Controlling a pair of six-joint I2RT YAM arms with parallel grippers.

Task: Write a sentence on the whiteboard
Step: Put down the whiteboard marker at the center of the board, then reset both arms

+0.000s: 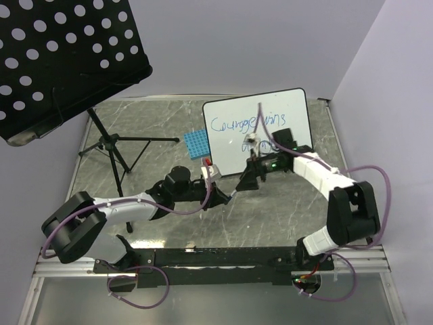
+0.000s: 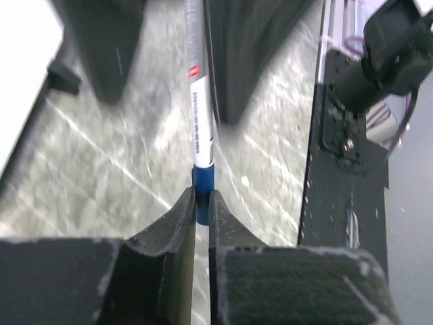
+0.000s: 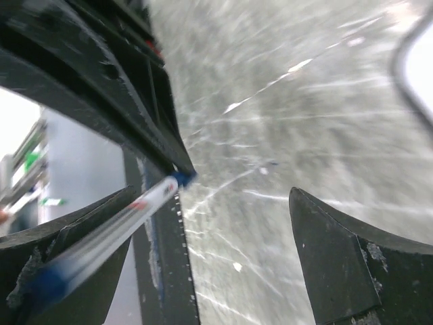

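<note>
Your whiteboard (image 1: 284, 108) stands toward the far right corner of the counter (image 1: 155, 115), with the blue gridded rack (image 1: 195, 143) just beside its lower left corner. The sentence (image 1: 247, 124) is on it in blue cursive. You can read "Courage wins" on the top line, but the right arm covers most of the second line, so it cannot be read from here.

The step in hand looks like a marker handover between the arms, in front of the board near its lower left corner. Your left end effector (image 2: 201, 196) is almost fully closed, pinching the blue end of the marker (image 2: 199, 122). Your right end effector (image 3: 211, 196) has its jaws spread wide. The marker only lies along one finger and is not clamped.

If the second line is finished, the writing is likely done. The next move then calls for backing the right arm straight away without knocking the barrel, because the left holds only the very end and a nudge could lever the marker out.

The barrel carries a small red mark and a line of print, too blurred to read. No brand is legible anywhere.
</note>
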